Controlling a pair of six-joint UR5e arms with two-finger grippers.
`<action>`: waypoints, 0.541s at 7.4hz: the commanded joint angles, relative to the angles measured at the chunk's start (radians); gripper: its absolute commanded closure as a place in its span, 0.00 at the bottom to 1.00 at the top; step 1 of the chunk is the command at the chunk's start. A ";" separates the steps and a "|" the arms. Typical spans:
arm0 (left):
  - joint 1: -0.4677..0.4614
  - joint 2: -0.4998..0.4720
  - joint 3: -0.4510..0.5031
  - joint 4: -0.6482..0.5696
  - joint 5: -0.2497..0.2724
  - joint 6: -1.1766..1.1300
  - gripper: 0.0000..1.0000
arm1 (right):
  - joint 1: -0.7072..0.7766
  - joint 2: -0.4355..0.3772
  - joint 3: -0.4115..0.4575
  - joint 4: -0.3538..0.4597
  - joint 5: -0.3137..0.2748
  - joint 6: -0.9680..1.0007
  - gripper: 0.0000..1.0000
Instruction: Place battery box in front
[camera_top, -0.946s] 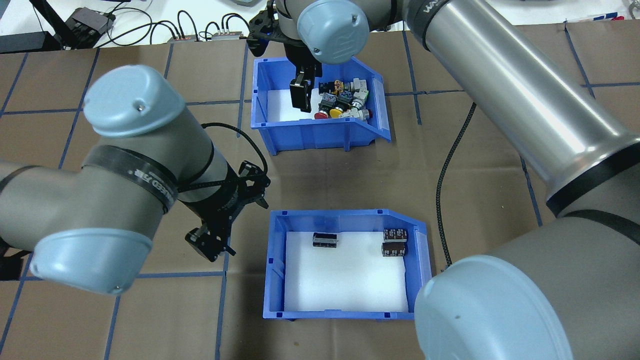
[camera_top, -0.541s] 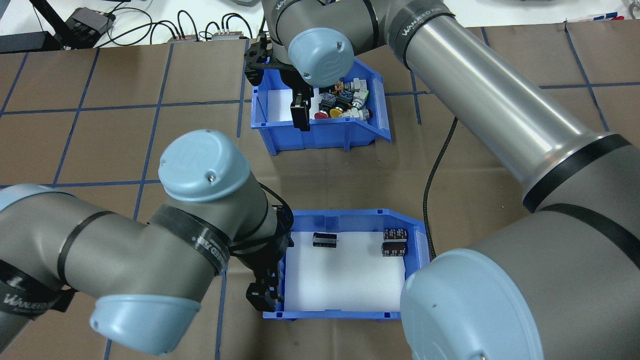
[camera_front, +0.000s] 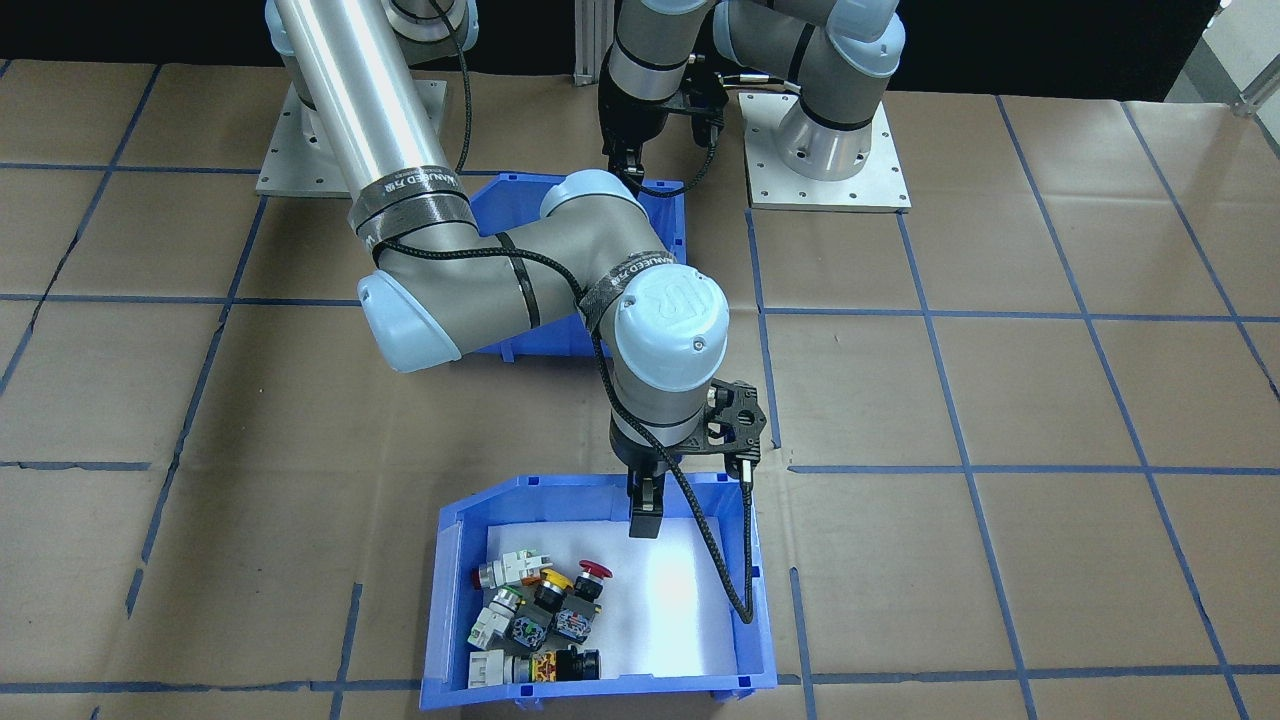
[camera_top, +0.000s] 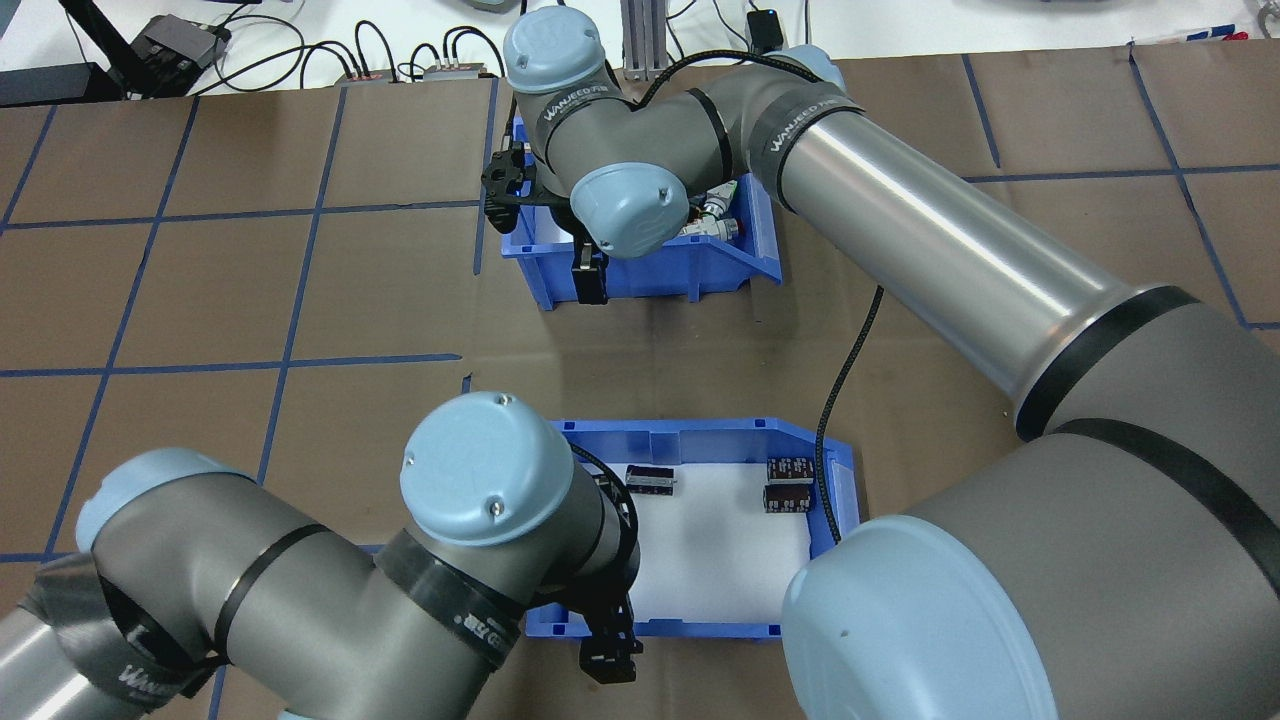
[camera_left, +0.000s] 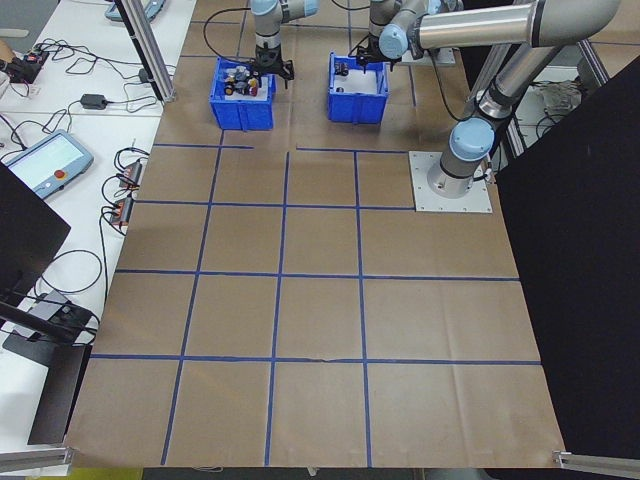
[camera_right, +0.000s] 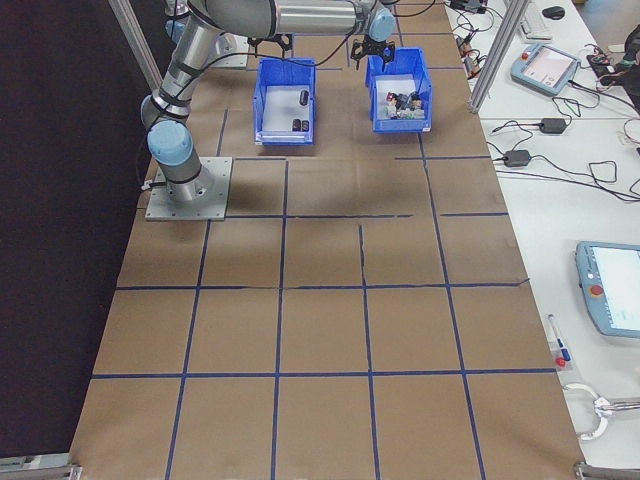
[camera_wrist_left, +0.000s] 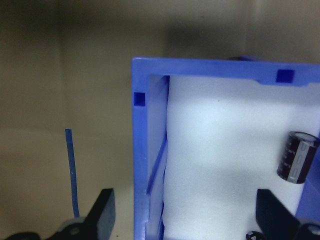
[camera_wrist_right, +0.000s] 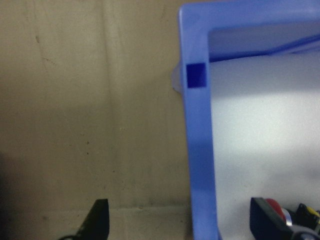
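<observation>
The battery box (camera_top: 700, 432) is a blue bin with a white foam liner and three dark cells (camera_top: 789, 484), on the robot's side of the table. My left gripper (camera_top: 608, 655) hangs open at its near-left corner. In the left wrist view the box wall (camera_wrist_left: 145, 125) stands between the open left gripper (camera_wrist_left: 187, 215) fingers, and one cell (camera_wrist_left: 298, 157) lies on the foam. My right gripper (camera_top: 590, 280) is open over the near wall of the switch bin (camera_top: 655, 275). That wall (camera_wrist_right: 200, 150) runs up between the right gripper's (camera_wrist_right: 181, 220) fingers.
The switch bin (camera_front: 445, 600) holds several colourful push-button switches (camera_front: 540, 615) and lies farther from the robot than the battery box (camera_front: 667, 225). A black cable (camera_top: 850, 350) hangs from the right arm between the bins. Brown paper with blue tape lines covers the table.
My left gripper swung from the battery box's left side to its near-left corner. My right gripper came down from high above the switch bin to over its near wall. Neither bin has shifted.
</observation>
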 joint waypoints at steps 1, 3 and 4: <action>-0.033 -0.015 -0.050 0.091 -0.009 -0.091 0.00 | 0.000 -0.009 0.016 -0.035 -0.041 0.001 0.26; -0.036 -0.055 -0.050 0.075 -0.100 -0.106 0.00 | 0.005 -0.010 0.010 -0.035 -0.079 -0.004 0.76; -0.036 -0.056 -0.050 0.078 -0.086 -0.121 0.01 | 0.006 -0.013 0.010 -0.034 -0.081 -0.005 0.95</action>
